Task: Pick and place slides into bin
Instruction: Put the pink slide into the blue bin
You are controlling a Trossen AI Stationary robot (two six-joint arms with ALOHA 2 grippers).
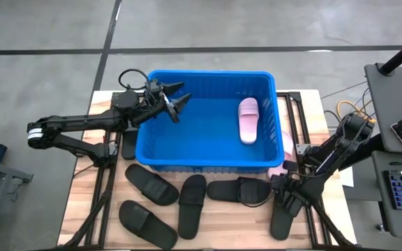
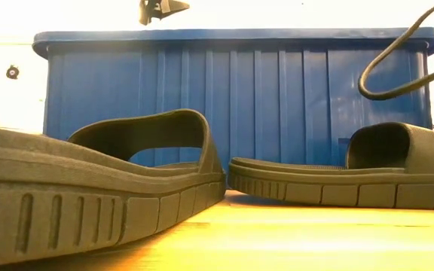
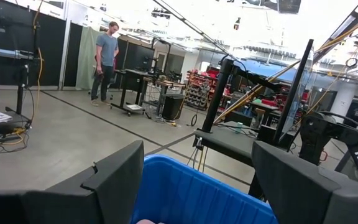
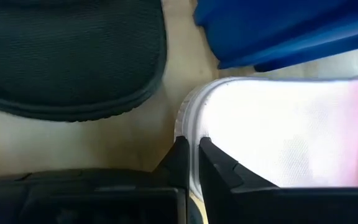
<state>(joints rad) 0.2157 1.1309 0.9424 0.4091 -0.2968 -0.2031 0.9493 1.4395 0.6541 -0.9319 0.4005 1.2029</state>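
Beside blue bin (image 1: 208, 164), right end effector (image 4: 191, 163) on pink slide (image 4: 278, 134)

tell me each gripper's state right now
left gripper: open, empty, above the bin
right gripper: shut on the pink slide's edge

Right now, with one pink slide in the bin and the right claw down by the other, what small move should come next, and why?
Probably lift the right claw straight up. Its fingers are pinched together at the rim of the pale pink rubber slide lying on the table beside the big blue plastic bin, whose wall must be cleared. Whether the rim is truly caught is hard to tell, so lift slowly.
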